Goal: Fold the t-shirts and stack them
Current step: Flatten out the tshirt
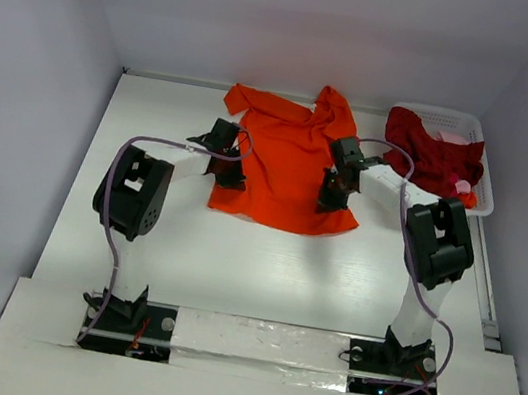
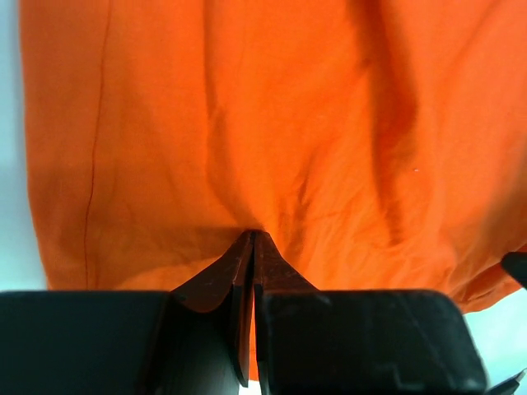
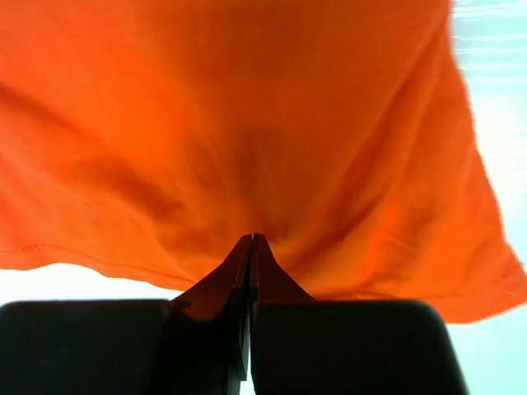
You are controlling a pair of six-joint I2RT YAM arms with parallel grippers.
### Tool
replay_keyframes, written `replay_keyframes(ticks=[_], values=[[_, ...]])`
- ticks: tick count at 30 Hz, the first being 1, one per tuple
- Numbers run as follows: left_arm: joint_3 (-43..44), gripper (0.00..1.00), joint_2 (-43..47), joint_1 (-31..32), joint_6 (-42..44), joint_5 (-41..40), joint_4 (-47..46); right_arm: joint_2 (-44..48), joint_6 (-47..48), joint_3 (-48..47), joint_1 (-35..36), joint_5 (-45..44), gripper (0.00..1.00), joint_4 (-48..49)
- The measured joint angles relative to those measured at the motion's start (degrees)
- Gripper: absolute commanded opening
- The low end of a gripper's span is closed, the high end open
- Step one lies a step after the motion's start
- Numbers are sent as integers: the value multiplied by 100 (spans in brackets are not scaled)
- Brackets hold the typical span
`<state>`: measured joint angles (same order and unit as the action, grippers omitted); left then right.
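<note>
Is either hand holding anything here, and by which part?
Both hold the orange-red t-shirt. The left hand pinches cloth just above the shirt's bottom hem, toward the corner nearest that arm, and the right hand does the same toward the opposite corner.

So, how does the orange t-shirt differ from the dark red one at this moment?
The orange t-shirt lies spread on the table; the dark red t-shirt is bunched in the white basket. The left gripper and right gripper pinch the orange one; no gripper touches the dark red one. Both are unfolded cloth shirts.
</note>
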<state>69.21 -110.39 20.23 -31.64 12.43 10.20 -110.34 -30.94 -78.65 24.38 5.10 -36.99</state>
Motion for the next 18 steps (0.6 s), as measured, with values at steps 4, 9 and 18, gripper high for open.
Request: replay_keyframes(ticks=[4,9,18], values=[[-42,0,0,94,-4,-4,-173,22,2,195,63,120,0,223],[-208,0,63,192,-15,-20,-409,249,-17,774,127,282,0,459],[-756,0,442,297,-68,-22,-595,1091,-103,1921,184,533,0,881]])
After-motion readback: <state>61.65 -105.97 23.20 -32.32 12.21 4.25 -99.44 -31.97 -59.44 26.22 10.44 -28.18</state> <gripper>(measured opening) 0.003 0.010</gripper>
